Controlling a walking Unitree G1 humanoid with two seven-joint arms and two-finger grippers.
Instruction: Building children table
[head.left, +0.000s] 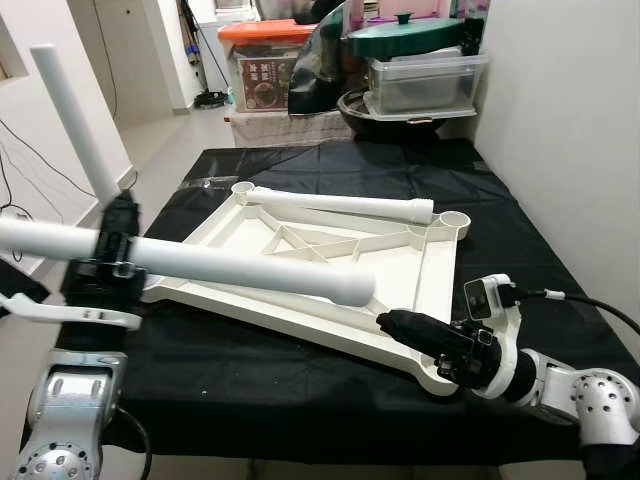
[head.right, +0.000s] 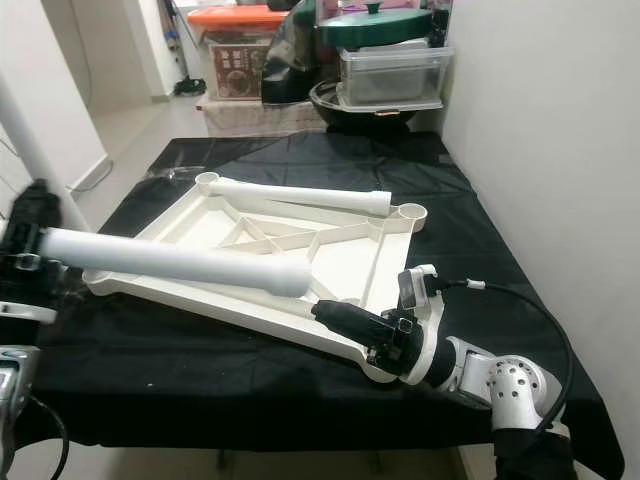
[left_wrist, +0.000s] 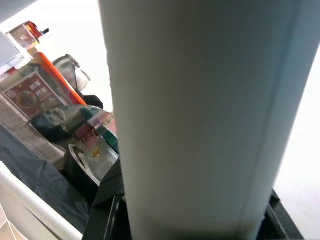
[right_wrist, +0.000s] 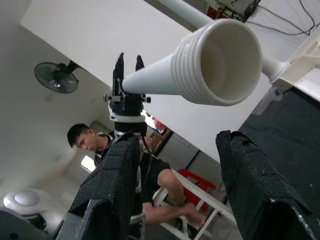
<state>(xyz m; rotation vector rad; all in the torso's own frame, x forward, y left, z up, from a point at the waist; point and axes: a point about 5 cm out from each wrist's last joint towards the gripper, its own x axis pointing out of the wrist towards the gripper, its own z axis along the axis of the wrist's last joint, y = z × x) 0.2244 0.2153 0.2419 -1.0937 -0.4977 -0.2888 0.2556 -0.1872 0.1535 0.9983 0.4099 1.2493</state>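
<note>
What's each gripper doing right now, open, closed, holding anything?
Left gripper: closed on the white table leg.
Right gripper: fingers open, moving above the upturned tabletop, holding nothing.

The white leg tube runs off the picture's edge at nine o'clock and blocks most of the left wrist view, hiding the left gripper fingers' spread, while the right gripper covers part of the tabletop frame rim at five o'clock.

silver arms, black two-fingered right tool
</note>
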